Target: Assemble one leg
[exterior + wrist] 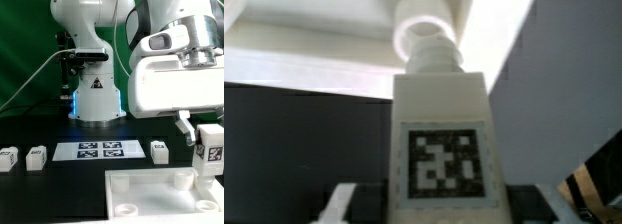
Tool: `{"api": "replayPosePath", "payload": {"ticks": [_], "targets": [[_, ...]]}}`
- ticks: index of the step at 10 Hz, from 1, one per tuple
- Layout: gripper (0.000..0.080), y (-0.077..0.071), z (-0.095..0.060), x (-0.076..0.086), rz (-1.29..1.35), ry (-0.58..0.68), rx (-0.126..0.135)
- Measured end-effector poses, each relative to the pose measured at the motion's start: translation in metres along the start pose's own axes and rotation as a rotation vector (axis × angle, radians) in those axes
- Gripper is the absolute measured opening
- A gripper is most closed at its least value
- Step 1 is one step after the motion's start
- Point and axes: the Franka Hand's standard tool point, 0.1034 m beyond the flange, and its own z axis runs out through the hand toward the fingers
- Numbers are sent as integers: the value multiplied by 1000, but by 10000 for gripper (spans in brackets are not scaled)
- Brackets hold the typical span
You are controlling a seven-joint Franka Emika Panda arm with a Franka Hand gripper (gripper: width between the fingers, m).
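My gripper point(210, 165) is shut on a leg point(211, 148), a small white block with a black-and-white tag, and holds it upright over the right end of the wide white tray-like panel point(150, 192). In the wrist view the held leg point(443, 140) fills the middle, its round peg end point(429, 45) pointing away toward the panel's white surface point(331, 45). The fingers point(358, 205) flank the leg on both sides. Three more legs lie on the black table: two point(8, 157) point(36, 154) at the exterior view's left and one point(159, 150) right of the marker board.
The marker board point(98, 151) lies flat between the loose legs. The robot's white base point(95, 95) stands behind it against a green backdrop. The panel has raised rims and a corner hole point(128, 208) near the front.
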Motion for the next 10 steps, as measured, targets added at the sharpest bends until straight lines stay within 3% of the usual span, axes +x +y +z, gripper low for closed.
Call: {"api": "replayPosePath", "payload": {"ticks": [2, 6, 10], "targets": [[294, 6, 10, 0, -15, -5, -6], [294, -4, 25, -4, -29, -16, 0], [294, -7, 26, -16, -36, -15, 3]]}}
